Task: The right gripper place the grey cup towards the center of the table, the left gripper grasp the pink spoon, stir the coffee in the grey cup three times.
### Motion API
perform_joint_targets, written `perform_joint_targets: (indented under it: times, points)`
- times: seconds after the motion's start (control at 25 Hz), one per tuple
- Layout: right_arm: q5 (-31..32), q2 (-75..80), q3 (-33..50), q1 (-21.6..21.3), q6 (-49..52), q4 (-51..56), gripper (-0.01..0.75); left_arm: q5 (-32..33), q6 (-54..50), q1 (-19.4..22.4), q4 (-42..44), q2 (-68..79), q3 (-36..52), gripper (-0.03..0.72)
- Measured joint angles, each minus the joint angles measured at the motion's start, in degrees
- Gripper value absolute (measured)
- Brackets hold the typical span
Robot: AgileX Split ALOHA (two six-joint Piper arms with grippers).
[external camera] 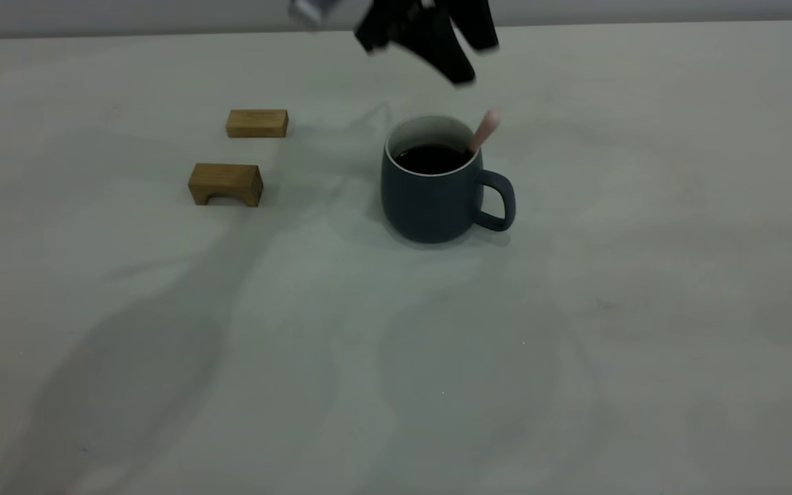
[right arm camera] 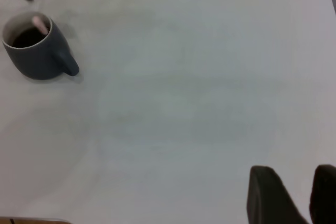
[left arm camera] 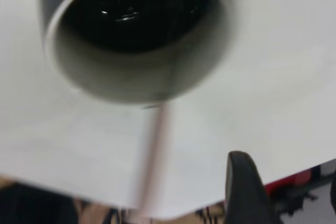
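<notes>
Pink spoon (external camera: 485, 130) leans unheld in the coffee-filled grey cup (external camera: 434, 199); left gripper (external camera: 468, 58), open and empty above, could clip it and spill

Colours noted, item by item. The worktop (external camera: 575, 344) is plain pale grey-white, matte, marked only by a few tiny specks and soft grey shadows. The grey cup (external camera: 430, 203) is dark slate-grey outside, handle included, with a white interior and a thin white rim. The coffee (external camera: 432, 159) is dark brown, nearly black, with small glossy highlights in my left wrist view. The pink spoon (external camera: 485, 130) shows a pale pink handle. My left claw (external camera: 465, 65) is black throughout; my right claw (right arm camera: 299, 195) shows black fingers. The flat wooden block (external camera: 257, 123) and the arched wooden block (external camera: 225, 183) are tan, with faint grain.
</notes>
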Motion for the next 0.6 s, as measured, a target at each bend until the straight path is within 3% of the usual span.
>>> perform_joint_targets:
  times: [0.28, 0.48, 0.6]
  points:
    - [0.0, 0.0, 0.0, 0.0, 0.0, 0.0, 0.238, 0.0, 4.1, -0.8, 18.3, -7.3, -1.5, 0.461]
    - [0.0, 0.0, 0.0, 0.0, 0.0, 0.0, 0.238, 0.0, 42.7, -1.0, 31.1, -12.0, -1.5, 0.461]
    - [0.0, 0.0, 0.0, 0.0, 0.0, 0.0, 0.238, 0.0, 52.4, -1.0, 35.2, -15.4, -0.9, 0.461]
